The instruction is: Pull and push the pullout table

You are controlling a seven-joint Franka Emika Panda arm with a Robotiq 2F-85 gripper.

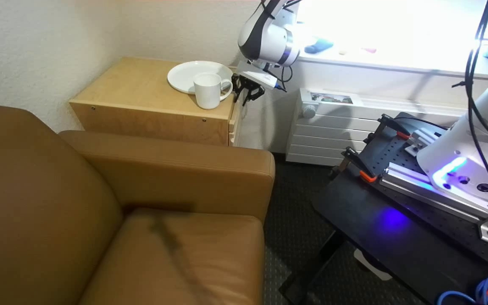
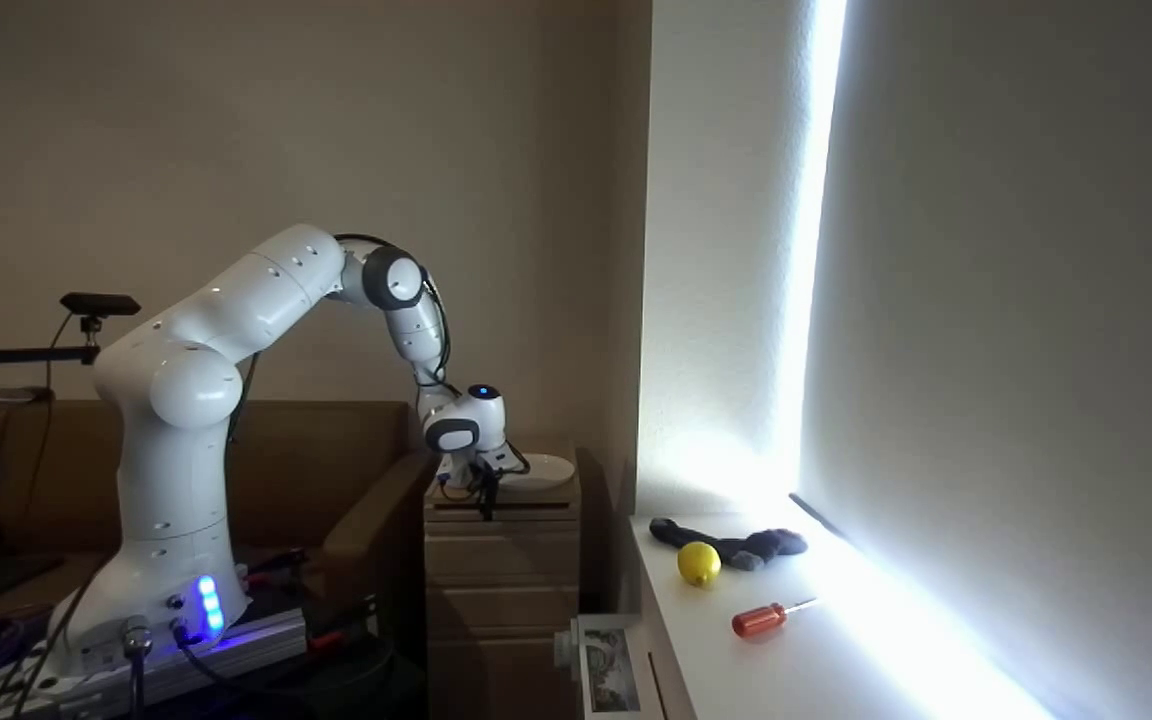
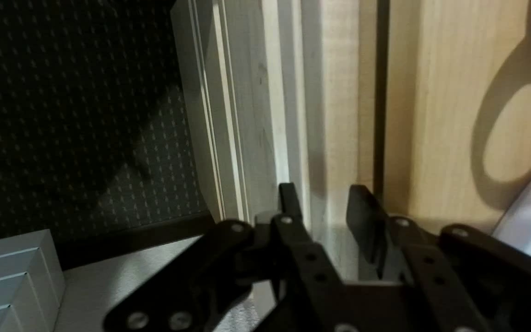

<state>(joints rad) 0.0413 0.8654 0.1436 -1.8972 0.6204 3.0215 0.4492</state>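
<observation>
The pullout table (image 3: 341, 115) is a thin light-tan board at the cabinet's front. A dark gap separates it from the top slab (image 3: 440, 115) in the wrist view. Its edge also shows under the slab in an exterior view (image 2: 546, 514). The boxy wooden cabinet (image 1: 138, 91) stands against the wall in an exterior view. My gripper (image 3: 324, 185) is open, with nothing between its fingers that I can see gripped. It points down at the cabinet's front edge, one finger over the drawer-front side and one near the gap. It shows in both exterior views (image 1: 242, 98) (image 2: 487, 503). Contact cannot be told.
A white plate (image 1: 180, 76) and white mug (image 1: 207, 91) stand on the cabinet beside my gripper. A brown armchair (image 1: 176, 165) is against the cabinet's side. A white radiator (image 1: 333, 135) and the sill (image 2: 716, 670) with a lemon (image 2: 699, 564) and screwdriver (image 2: 759, 621) are nearby.
</observation>
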